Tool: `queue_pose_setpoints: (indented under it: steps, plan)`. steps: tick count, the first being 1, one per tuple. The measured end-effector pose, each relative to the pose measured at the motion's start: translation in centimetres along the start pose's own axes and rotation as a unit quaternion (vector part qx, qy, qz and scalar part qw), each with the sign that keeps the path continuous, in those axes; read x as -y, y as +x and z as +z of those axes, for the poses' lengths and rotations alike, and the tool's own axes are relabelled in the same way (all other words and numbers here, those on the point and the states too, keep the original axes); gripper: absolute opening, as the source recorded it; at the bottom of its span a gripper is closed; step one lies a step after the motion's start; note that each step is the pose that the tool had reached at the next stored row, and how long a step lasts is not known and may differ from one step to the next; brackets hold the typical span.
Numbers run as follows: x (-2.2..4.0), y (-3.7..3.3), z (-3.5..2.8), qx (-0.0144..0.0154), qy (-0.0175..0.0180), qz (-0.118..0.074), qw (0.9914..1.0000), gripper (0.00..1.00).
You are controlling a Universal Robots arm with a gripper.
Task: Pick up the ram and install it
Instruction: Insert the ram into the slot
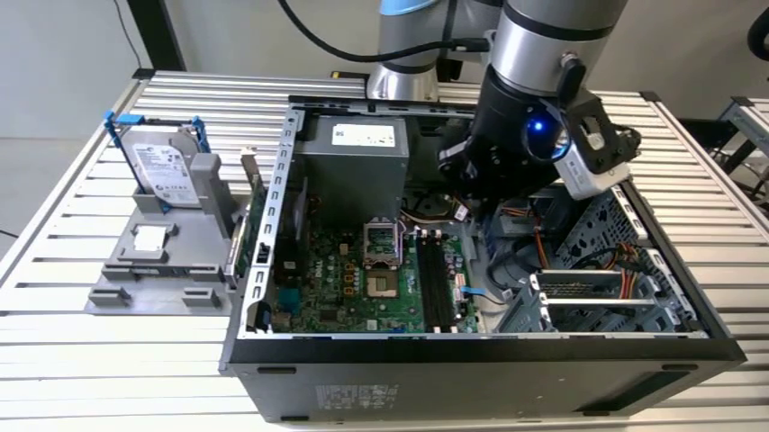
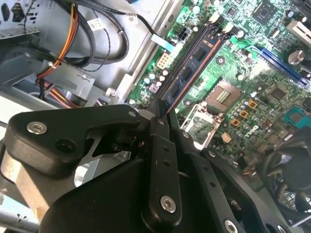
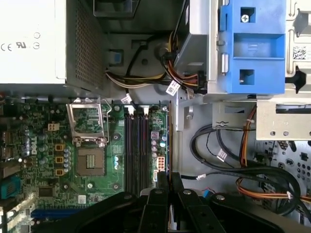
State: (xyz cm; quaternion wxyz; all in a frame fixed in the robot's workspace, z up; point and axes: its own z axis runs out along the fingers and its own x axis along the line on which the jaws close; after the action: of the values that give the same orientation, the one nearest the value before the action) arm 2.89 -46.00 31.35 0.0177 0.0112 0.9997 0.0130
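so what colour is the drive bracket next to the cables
Blue, clearest in the first wrist view: the drive bracket.

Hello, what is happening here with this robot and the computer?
A robot arm is working inside an open computer case. Its gripper is shut on the ram, a thin memory stick held edge-on above the motherboard, near the memory slots. The ram is not yet seated. A hard drive stands in a grey holder outside the case.
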Motion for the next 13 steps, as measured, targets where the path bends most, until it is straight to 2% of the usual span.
queue_pose_setpoints:
  steps: [11, 13]
  plan:
    - [0.06, 0.40, 1.98, 0.0002, 0.0011, 0.007, 0.99997, 0.00]
    - [0.06, 0.41, 2.06, 0.0002, 0.0012, 0.008, 0.99997, 0.00]
